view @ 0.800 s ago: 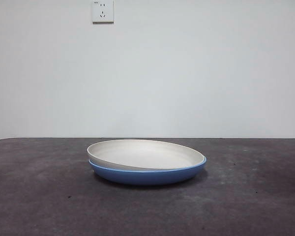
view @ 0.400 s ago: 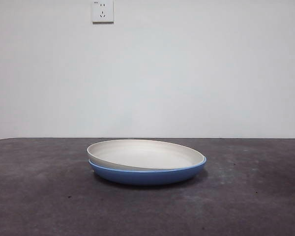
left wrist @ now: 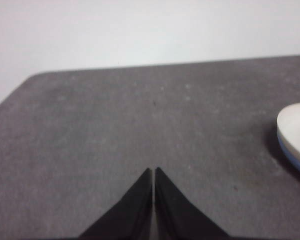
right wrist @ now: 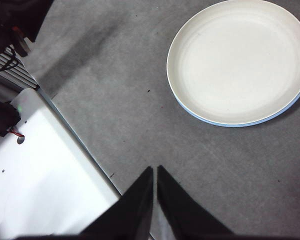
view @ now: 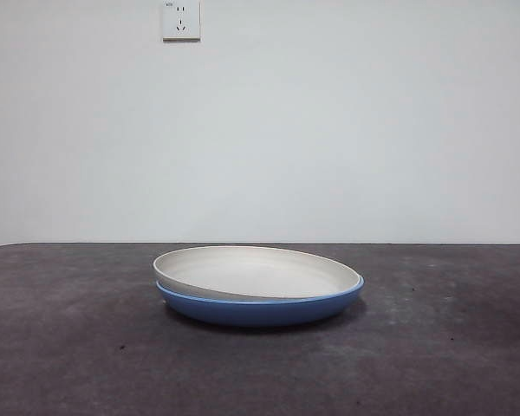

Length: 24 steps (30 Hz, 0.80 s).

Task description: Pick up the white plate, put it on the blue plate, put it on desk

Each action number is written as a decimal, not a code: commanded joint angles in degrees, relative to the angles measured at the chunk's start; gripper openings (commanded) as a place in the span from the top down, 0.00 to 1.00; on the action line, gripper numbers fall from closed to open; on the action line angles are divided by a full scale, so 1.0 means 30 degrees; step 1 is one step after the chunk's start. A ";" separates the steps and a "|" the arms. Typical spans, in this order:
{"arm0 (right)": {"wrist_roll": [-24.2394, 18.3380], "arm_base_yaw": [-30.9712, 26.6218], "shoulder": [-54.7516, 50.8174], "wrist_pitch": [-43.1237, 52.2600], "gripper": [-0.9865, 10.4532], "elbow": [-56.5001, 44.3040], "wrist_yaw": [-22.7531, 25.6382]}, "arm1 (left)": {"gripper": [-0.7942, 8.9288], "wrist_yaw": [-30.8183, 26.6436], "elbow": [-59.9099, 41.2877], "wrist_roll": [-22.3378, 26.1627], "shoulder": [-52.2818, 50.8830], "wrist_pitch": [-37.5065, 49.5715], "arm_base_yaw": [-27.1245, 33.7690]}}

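The right end effector hangs with its jaws pressed together, gripping nothing, above bare desk well apart from the plates ahead of it. The left end effector is likewise closed and empty, low over the desk, the stack only at the edge of its sight. The white plate already sits nested in the blue plate, slightly tilted, one side riding higher on the rim. The stacking step looks done; the stack already rests on the desk. Lifting it would call for an end effector to open, approach the rim and grip it firmly.
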 commanded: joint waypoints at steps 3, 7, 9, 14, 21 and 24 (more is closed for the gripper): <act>-0.0277 0.0138 0.0160 0.0131 0.91 0.0401 0.0051 | 0.91 -0.0044 -0.0408 -0.0058 -0.0036 -0.0328 0.0022; -0.0277 0.0138 0.0153 0.0131 0.91 0.0401 0.0044 | 0.91 -0.0044 -0.0466 -0.0102 -0.0036 -0.0634 0.0015; -0.0277 0.0138 0.0153 0.0131 0.91 0.0401 0.0051 | 0.91 -0.0044 -0.0466 -0.0109 -0.0036 -0.0641 0.0015; -0.0277 0.0138 0.0160 0.0131 0.91 0.0401 0.0051 | 0.91 -0.0036 -0.0466 -0.0153 -0.0036 -0.0634 0.0022; -0.0277 0.0138 0.0160 0.0131 0.91 0.0401 0.0051 | 0.91 -0.0036 -0.0466 -0.0153 -0.0036 -0.0634 0.0022; -0.0277 0.0138 0.0153 0.0131 0.91 0.0401 0.0051 | 0.91 -0.0036 -0.0466 -0.0153 -0.0029 -0.0634 0.0022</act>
